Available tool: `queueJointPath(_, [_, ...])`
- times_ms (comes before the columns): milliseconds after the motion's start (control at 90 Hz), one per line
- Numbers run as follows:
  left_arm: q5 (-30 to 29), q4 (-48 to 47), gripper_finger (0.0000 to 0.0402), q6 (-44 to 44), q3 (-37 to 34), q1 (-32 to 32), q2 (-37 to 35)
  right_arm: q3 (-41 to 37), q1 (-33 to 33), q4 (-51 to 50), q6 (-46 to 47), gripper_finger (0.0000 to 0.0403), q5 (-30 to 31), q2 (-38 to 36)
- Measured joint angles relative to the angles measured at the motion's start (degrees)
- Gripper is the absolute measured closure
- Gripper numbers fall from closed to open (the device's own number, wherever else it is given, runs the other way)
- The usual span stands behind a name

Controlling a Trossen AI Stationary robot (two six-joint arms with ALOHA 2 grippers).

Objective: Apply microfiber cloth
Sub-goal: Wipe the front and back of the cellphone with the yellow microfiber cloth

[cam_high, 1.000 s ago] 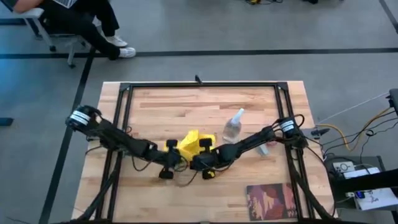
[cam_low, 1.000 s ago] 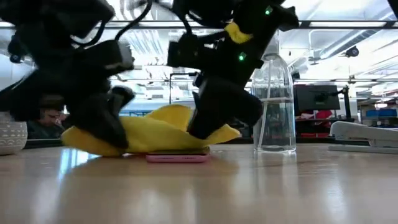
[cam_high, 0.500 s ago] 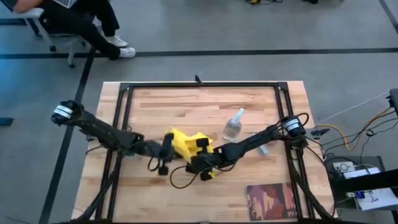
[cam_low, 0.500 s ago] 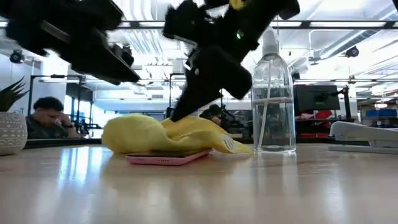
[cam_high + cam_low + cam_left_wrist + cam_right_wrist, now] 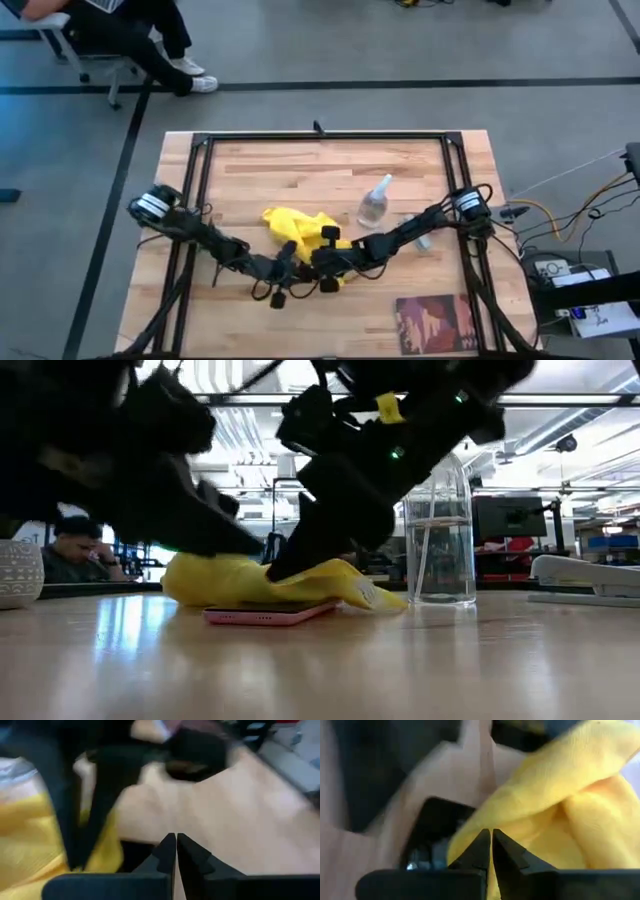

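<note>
Now we are looking down on a yellow cloth lying bunched over a phone mid-table; the right gripper, fingers together, is pressing its near edge; the left gripper, fingers together and empty, is hovering just beside, cloth to its side.

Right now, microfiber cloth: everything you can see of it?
The microfiber cloth is bright yellow soft fabric, crumpled into folds near the table's middle, left of the spray bottle. In the low view it lies draped over a pink-edged phone. The right gripper is shut with its tips at a fold; whether it pinches fabric is unclear. The left gripper is shut beside the cloth.
</note>
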Motion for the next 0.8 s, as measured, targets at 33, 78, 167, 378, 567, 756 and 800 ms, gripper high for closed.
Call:
queueJointPath(33, [-0.18,1.25,0.0401,-0.64,0.36,0.09,1.17,-1.33,0.23,3.87,0.81,0.0403,0.05,0.00])
queueJointPath(78, [-0.97,1.82,0.0401,-1.72,0.18,0.10,2.00,-3.11,0.26,8.29,1.89,0.0403,0.24,-0.02])
queueJointPath(167, [-2.72,1.95,0.0401,-3.78,0.05,0.14,3.90,-6.53,0.26,15.83,3.32,0.0403,1.45,0.45])
queueJointPath(378, [-3.82,3.20,0.0401,-8.39,-0.11,0.45,6.73,-8.80,-0.30,24.03,4.82,0.0403,3.17,4.63])
queueJointPath(567, [-4.02,2.95,0.0401,-9.28,-0.02,0.49,7.35,-6.85,-0.61,27.72,8.51,0.0403,3.26,8.46])
queueJointPath(756, [-3.32,2.39,0.0401,-9.53,-0.30,0.47,6.73,-6.12,-1.80,28.28,10.16,0.0403,5.46,10.46])
queueJointPath(800, [-3.32,2.33,0.0401,-9.66,-0.33,0.47,6.72,-6.75,-2.06,28.00,10.19,0.0403,6.87,10.48])
